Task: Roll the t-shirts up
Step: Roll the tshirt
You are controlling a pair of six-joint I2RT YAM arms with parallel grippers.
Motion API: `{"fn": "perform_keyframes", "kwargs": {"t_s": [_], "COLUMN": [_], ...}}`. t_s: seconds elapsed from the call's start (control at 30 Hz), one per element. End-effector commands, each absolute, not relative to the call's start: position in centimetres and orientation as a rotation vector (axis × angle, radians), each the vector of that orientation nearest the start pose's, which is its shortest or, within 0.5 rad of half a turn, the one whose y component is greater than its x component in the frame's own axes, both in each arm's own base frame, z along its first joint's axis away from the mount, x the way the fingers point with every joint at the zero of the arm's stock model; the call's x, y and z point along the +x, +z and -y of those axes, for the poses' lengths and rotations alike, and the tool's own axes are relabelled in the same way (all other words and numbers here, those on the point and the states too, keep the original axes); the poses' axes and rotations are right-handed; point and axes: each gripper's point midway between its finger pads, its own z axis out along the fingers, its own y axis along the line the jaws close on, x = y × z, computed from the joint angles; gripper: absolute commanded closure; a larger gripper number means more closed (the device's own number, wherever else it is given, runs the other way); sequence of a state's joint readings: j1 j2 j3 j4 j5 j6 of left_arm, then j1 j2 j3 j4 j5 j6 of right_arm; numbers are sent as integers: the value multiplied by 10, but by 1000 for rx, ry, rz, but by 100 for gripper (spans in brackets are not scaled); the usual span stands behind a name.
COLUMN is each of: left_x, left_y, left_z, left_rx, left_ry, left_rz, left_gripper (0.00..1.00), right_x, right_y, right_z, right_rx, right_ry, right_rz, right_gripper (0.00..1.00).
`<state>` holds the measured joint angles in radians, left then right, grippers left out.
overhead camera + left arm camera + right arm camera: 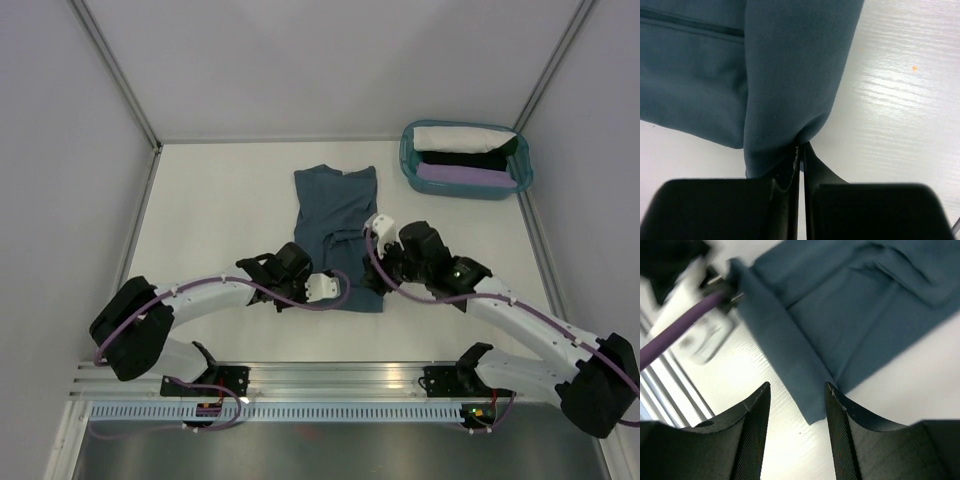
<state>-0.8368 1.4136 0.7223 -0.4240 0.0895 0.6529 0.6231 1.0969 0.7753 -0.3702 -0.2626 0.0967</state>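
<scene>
The blue t-shirt (335, 215), laid lengthwise from near edge toward far edge at the counter's (220, 200) middle, is pinched at its near hem by the left end effector (799, 150), while the right end effector (797, 387) is held spread above the hem's right side.

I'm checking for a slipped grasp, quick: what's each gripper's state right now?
Left gripper: closed, pinching a fold of the blue t-shirt.
Right gripper: open, holding nothing.

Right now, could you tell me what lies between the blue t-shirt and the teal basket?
Nothing: the top view shows only bare table between blue t-shirt and teal basket.
</scene>
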Motion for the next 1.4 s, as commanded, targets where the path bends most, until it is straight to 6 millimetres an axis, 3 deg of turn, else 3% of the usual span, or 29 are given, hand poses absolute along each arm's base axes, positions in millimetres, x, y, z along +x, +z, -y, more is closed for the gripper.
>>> {"fn": "perform_keyframes", "kwargs": {"t_s": [0.0, 0.1, 0.13, 0.27, 0.3, 0.33, 0.4, 0.77, 0.87, 0.9, 0.97, 1.0, 1.07, 1.17, 1.27, 1.3, 1.37], "left_x": [195, 190, 191, 195, 197, 198, 198, 193, 193, 193, 191, 191, 191, 190, 182, 176, 154], "left_y": [34, 37, 39, 45, 47, 47, 46, 43, 45, 45, 47, 48, 48, 47, 48, 53, 61], "left_z": [211, 215, 217, 217, 218, 217, 216, 217, 217, 217, 219, 218, 217, 205, 193, 195, 193], "left_rx": [1868, 1872, 1862, 1835, 1828, 1821, 1821, 1838, 1835, 1835, 1836, 1837, 1840, 1840, 1849, 1858, 1930], "left_ry": [-294, -349, -363, -399, -403, -405, -410, -453, -456, -463, -482, -483, -483, -487, -504, -546, -649], "left_rz": [-1957, -1953, -1954, -1980, -1983, -1994, -1999, -2019, -2021, -2022, -2022, -2024, -2028, -2045, -2065, -2044, -2013], "left_gripper": [98, 98, 98, 98, 98, 98, 98, 98, 98, 98, 98, 98, 98, 98, 98, 98, 98], "right_x": [208, 193, 185, 171, 179, 171, 177, 184, 181, 179, 177, 179, 177, 170, 153, 142, 126], "right_y": [149, 126, 109, 86, 83, 75, 79, 36, 24, 21, 14, 15, 2, 2, 15, 26, 31], "right_z": [-221, -213, -208, -211, -204, -209, -213, -209, -206, -207, -209, -212, -201, -201, -212, -224, -225], "right_rx": [-1245, -1412, -1461, -1601, -1601, -1659, -1631, -1692, -1731, -1734, -1747, -1737, -1790, -1829, -1848, -1859, -1914], "right_ry": [426, 325, 314, 206, 96, 59, -38, -182, -183, -171, -161, -163, -203, -142, 50, 171, 268], "right_rz": [-1825, -1658, -1651, -1588, -1594, -1560, -1529, -1630, -1654, -1665, -1696, -1712, -1784, -1809, -1789, -1754, -1759], "right_gripper": [47, 41, 40, 41, 41, 40, 39, 39, 48, 61, 74, 87, 100, 100, 100, 100, 100]}}
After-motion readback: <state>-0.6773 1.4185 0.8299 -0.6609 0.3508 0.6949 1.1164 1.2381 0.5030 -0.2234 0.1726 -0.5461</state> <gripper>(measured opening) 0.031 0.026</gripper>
